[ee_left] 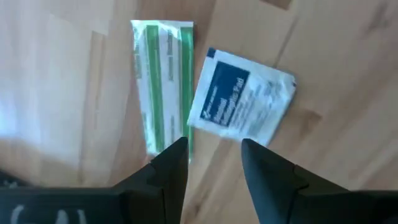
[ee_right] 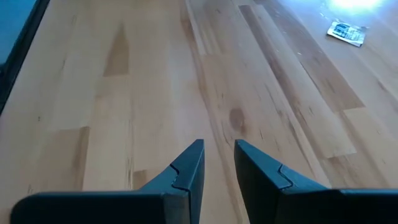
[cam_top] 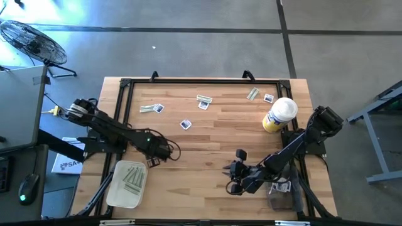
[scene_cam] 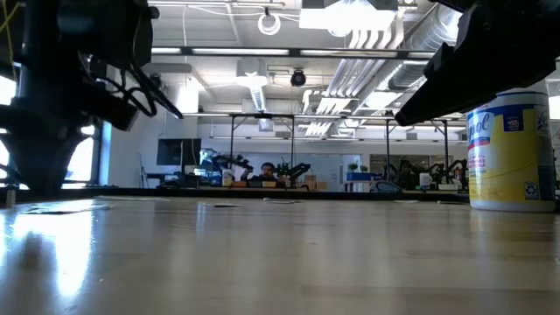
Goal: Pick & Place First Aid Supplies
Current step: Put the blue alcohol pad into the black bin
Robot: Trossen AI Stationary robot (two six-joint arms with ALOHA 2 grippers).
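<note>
My left gripper (cam_top: 153,159) (ee_left: 214,149) is open just right of the tray, low over the table. In the left wrist view a green-striped strip (ee_left: 160,81) and a white square packet with a blue mark (ee_left: 239,99) lie flat on the wood just beyond its fingertips. More packets lie along the far part of the table: a strip with a square (cam_top: 151,108), a lone square (cam_top: 185,124), a pair (cam_top: 203,100), a strip (cam_top: 252,94) and a square (cam_top: 269,98). My right gripper (cam_top: 231,177) (ee_right: 217,152) hangs over bare wood near the near edge, open by a narrow gap.
A pale oval tray (cam_top: 114,191) at the near left corner holds several green strips. A yellow bottle with a white cap (cam_top: 278,115) (scene_cam: 512,149) stands at the far right. A black frame (cam_top: 188,80) borders the table. One packet (ee_right: 345,31) shows far ahead of the right gripper.
</note>
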